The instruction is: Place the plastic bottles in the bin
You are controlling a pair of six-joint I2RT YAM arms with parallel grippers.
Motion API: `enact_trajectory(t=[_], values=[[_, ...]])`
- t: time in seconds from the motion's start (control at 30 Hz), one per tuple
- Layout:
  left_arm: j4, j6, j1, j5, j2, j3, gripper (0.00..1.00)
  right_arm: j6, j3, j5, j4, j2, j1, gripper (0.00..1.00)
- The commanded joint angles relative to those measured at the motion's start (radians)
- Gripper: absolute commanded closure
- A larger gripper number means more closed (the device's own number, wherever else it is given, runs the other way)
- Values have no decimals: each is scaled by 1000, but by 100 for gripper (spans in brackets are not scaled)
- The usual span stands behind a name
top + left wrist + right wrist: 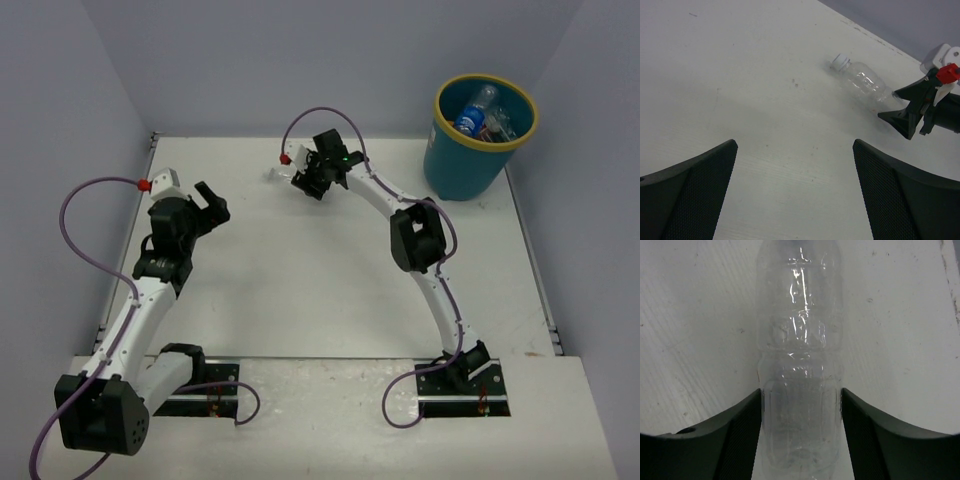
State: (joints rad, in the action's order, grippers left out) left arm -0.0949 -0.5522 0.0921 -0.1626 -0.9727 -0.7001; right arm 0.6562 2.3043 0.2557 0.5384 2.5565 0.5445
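A clear plain plastic bottle (277,174) lies on its side at the far middle of the table, its white cap pointing left. My right gripper (301,181) is closed on its base end. In the right wrist view the bottle (800,360) fills the gap, and both fingers of that gripper (801,392) press its sides. In the left wrist view the same bottle (865,80) lies ahead with the right gripper (901,106) at its base end. My left gripper (213,203) is open and empty over bare table (795,145). The teal bin (462,165) with a yellow rim stands at the far right. It holds a blue-labelled bottle (471,116) and others.
Grey walls close in the table on the left, back and right. The table's raised right edge (535,270) runs just beside the bin. Purple cables loop from both arms.
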Motion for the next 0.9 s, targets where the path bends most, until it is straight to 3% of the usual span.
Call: enact_trajectory(t=[0.0,0.07,0.13,0.23,0.6,0.87], values=[[49,31,-6,-17,-5,-47,0,37,2,39,41,-27,-5,36],[42,31,-6,-15,-1,-47,0,32,-1,32,42,-27,-6,46],[34,32,-6,-17,4,-48,0,11,-11,18,22,-33,-6,66],[29,30,-6,-17,22,-45,0,-39,-58,-29,-45,-71,-6,79],[-15,3,-6,22,143,-25,0,-220,-310,-113,-276,-404,-6,92],[-58,-3,-7,26,229,-13,0,-507,-416,-431,-392,-665,-85,93]])
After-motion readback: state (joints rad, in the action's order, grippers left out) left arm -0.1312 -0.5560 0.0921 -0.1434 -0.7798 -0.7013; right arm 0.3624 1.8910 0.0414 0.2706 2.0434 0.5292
